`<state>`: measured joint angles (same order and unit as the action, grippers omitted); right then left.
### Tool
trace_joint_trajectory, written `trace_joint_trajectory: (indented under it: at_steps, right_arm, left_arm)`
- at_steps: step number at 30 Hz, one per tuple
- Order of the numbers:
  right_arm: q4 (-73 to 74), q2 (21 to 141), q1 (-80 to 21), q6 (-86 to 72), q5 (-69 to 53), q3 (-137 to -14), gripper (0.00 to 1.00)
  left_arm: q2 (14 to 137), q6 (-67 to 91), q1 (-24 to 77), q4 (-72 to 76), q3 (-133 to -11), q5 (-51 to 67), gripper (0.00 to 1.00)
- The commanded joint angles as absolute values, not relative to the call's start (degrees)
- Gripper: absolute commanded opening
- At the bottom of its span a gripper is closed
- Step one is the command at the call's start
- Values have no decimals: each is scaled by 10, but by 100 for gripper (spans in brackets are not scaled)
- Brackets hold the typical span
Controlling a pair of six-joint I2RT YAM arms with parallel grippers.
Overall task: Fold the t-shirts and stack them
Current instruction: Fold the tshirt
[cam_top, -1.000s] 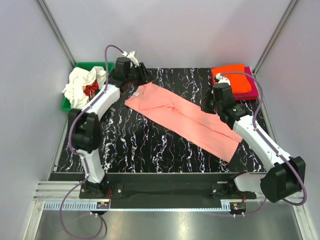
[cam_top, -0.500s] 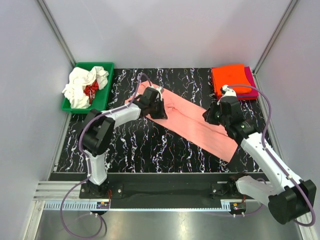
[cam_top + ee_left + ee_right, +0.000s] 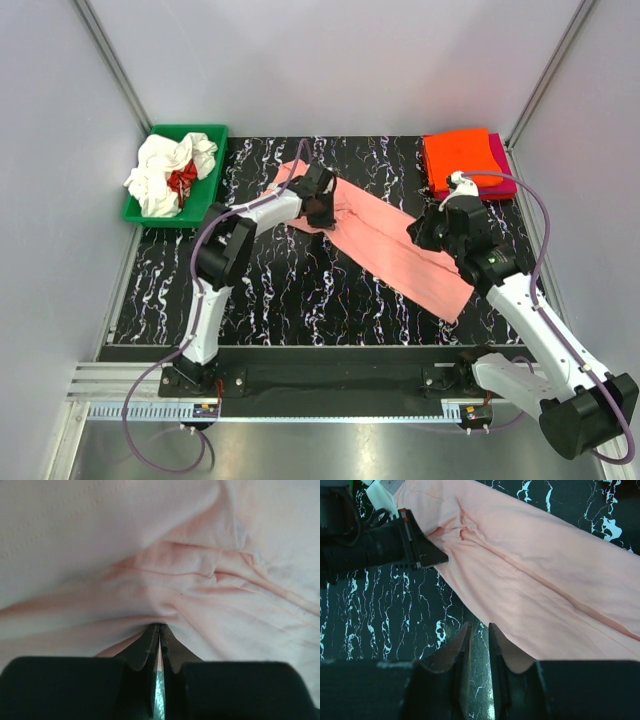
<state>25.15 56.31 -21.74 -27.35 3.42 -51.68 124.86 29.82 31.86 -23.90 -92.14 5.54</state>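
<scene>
A salmon-pink t-shirt (image 3: 390, 240), folded into a long strip, lies diagonally across the black marble table (image 3: 280, 290). My left gripper (image 3: 322, 208) rests on the strip's far-left end. In the left wrist view its jaws (image 3: 159, 627) are shut on a raised fold of the pink cloth (image 3: 165, 540). My right gripper (image 3: 426, 232) hovers at the strip's right edge. In the right wrist view that gripper (image 3: 477, 626) stands narrowly open with only table showing in the gap, and the shirt's edge (image 3: 530, 570) runs just past its right finger. An orange t-shirt (image 3: 460, 155) lies folded on a magenta one (image 3: 506, 178) at the back right.
A green bin (image 3: 212, 133) at the back left holds crumpled white t-shirts (image 3: 160, 165) and a red one (image 3: 182, 180). Grey walls and metal posts close in the table on three sides. The arm bases sit on a rail at the near edge.
My left gripper came down onto the pink shirt's far-left end and closed on a fold, bunching the cloth. My right gripper shifted slightly right and nearer.
</scene>
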Motion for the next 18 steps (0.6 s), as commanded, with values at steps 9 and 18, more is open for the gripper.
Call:
trace_joint_trajectory:
  at_steps: [9, 18]
  right_arm:
    - [272, 540, -221, -274, 59, -552, 27]
    - [271, 540, -221, -295, 57, -542, 27]
  left_arm:
    - [1332, 265, 296, -313, -1119, 40, 14]
    - [1188, 255, 270, -310, -1010, -32, 20]
